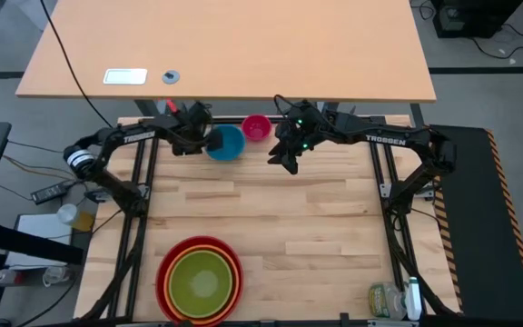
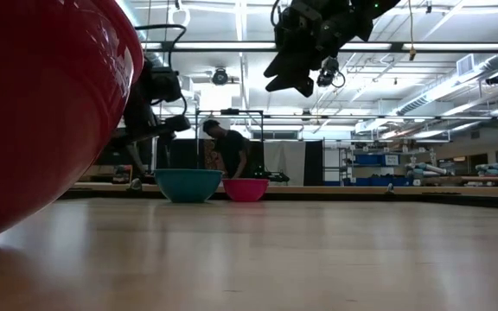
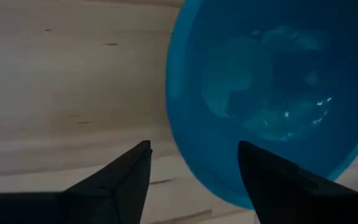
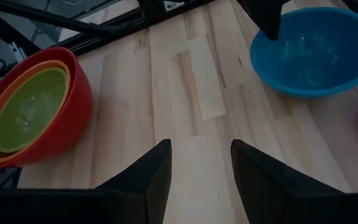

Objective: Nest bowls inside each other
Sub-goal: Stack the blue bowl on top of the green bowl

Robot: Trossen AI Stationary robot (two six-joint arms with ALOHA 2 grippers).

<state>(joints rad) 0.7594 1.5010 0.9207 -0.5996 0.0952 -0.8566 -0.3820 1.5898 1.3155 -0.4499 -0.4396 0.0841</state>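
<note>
The blue bowl (image 1: 227, 143) stands upright on the table near the far edge, with the pink bowl (image 1: 256, 127) just to its right. My left gripper (image 3: 194, 146) is open above the blue bowl's left rim (image 3: 173, 118), one finger over the inside and one over the table outside. I see no touch. My right gripper (image 4: 201, 162) hangs open, high above the table to the right of both bowls (image 2: 296, 78). The lime green bowl (image 1: 198, 280) sits inside the orange bowl (image 1: 230, 259), and that one inside the red bowl (image 1: 163, 283), at the near edge.
Bare wooden tabletop (image 1: 316, 218) lies between the far bowls and the nested stack. A bottle (image 1: 387, 300) stands at the near right corner. A second table (image 1: 243, 54) lies beyond the far edge. A person (image 2: 228, 147) stands in the room behind.
</note>
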